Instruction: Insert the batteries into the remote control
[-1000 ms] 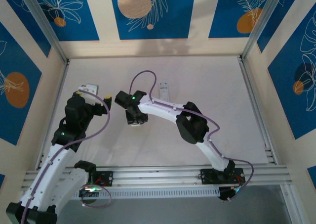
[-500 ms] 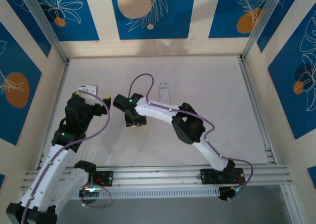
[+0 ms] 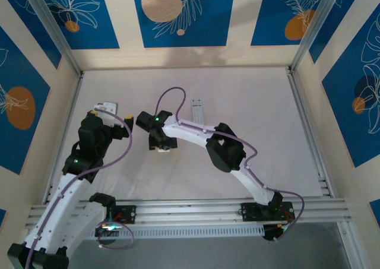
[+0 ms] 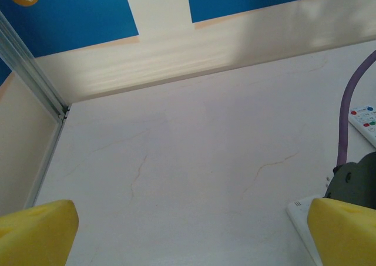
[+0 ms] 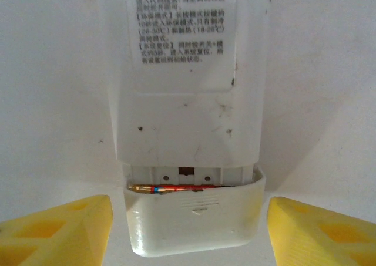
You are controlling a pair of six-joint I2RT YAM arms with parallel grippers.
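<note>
The white remote control lies face down on the table, printed label uppermost, directly under the right gripper. That gripper's jaws stand apart, one yellow fingertip on each side of the remote's near end, touching nothing. One battery lies crosswise in the open bay, its coppery body showing in the gap above the cover, which sits partly drawn back. In my judgement, the step in hand is sliding this cover home. To do it well, confirm that the battery sits flat, push straight along the remote's length, and keep the fingertips level so the cover does not ride over the cell or skid the body. The left gripper hangs over bare table, jaws apart and empty; a second remote with coloured buttons lies nearby.
</note>
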